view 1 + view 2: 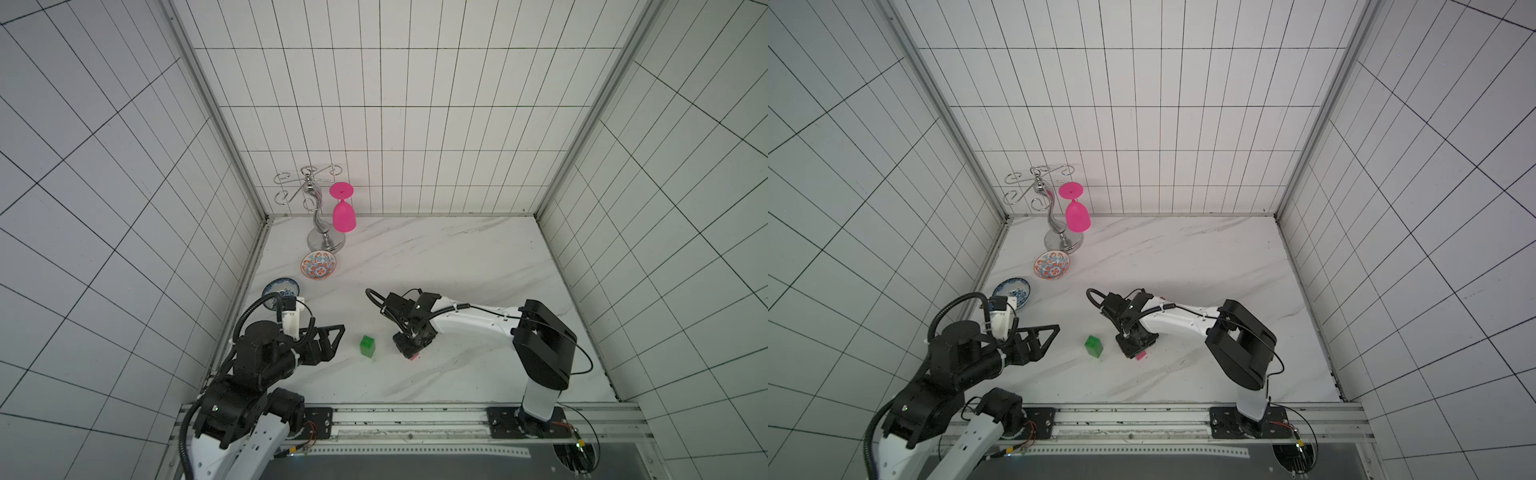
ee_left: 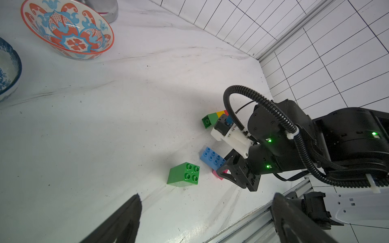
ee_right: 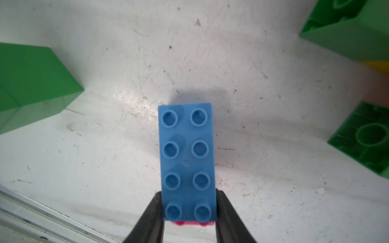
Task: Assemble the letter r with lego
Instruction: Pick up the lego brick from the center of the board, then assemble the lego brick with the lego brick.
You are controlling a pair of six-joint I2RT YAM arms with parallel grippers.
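Observation:
My right gripper [image 3: 188, 192] is shut on one end of the long blue brick [image 3: 187, 162], a finger on each side. A pink brick [image 3: 189, 223] peeks out under that end; I cannot tell if the two are joined. In a top view the right gripper [image 1: 409, 351] points down at the table, hiding the blue brick, with only a bit of pink [image 1: 413, 356] showing. A green cube [image 1: 368, 346] stands to its left, apart. A green [image 2: 209, 120], yellow [image 2: 221, 114] and red cluster lies behind the right wrist. My left gripper [image 1: 338, 340] is open and empty, left of the green cube.
A metal glass rack [image 1: 326, 232] with a hanging pink goblet [image 1: 343, 212] stands at the back left. An orange-and-blue bowl [image 1: 318, 265] and a blue-and-white bowl [image 1: 281, 291] sit along the left wall. A metal rail [image 1: 415, 415] runs along the front edge.

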